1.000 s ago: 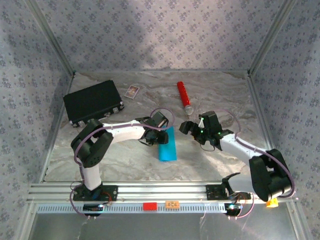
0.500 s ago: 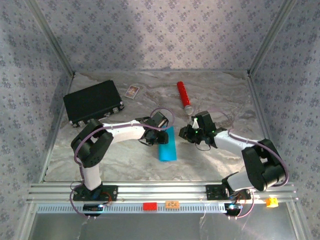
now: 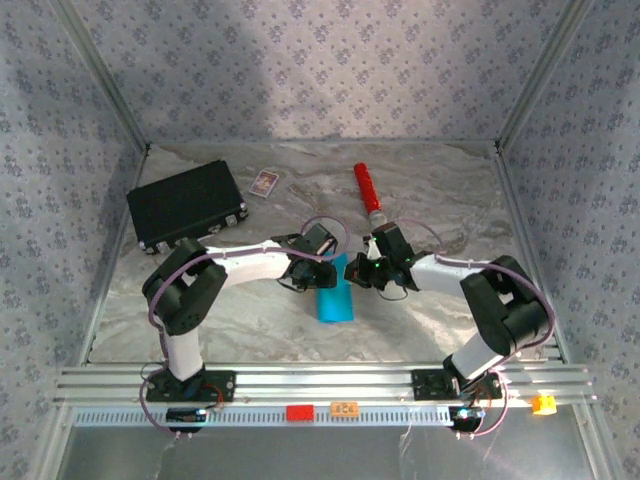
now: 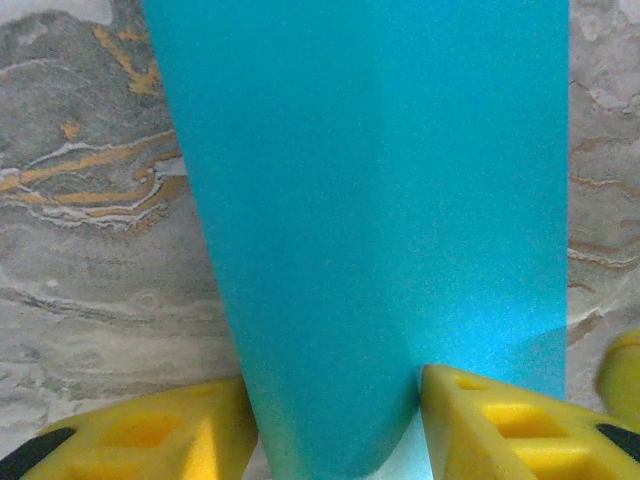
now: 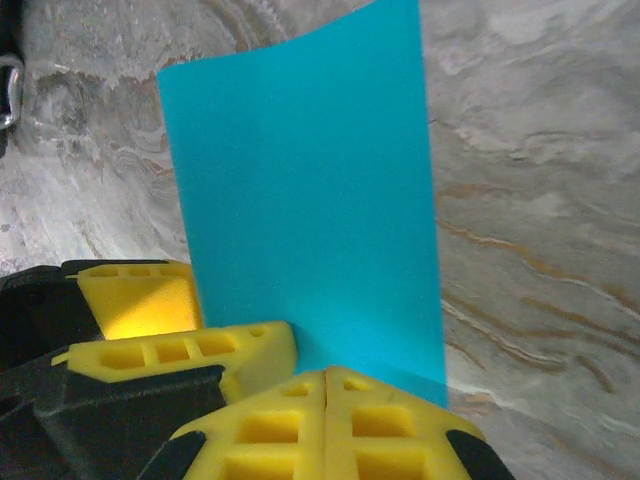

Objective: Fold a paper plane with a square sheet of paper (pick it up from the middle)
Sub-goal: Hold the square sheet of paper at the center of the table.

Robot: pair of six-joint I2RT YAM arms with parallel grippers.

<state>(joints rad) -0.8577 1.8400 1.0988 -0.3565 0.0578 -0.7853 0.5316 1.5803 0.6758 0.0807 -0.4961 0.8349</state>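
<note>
The square sheet of paper (image 3: 336, 297) is a cyan-blue strip lying mid-table, its far end lifted. My left gripper (image 3: 322, 268) stands at that far end. In the left wrist view the sheet (image 4: 380, 200) bulges up as a curved fold between the two yellow fingers (image 4: 150, 430), and my left gripper (image 4: 335, 405) is part open. My right gripper (image 3: 362, 270) has come in from the right. In the right wrist view it (image 5: 327, 378) is shut, tips together against the sheet's (image 5: 310, 200) near edge. No paper shows in the seam between them.
A black rectangular case (image 3: 187, 205) lies at the back left. A small white card (image 3: 264, 182) sits beside it. A red cylinder (image 3: 367, 190) lies behind my right gripper. Patterned walls close in the marbled table (image 3: 440, 190) on three sides.
My right arm has swung left across the table to the paper, and its gripper has gone from open to shut. The left arm and the paper have stayed put.
</note>
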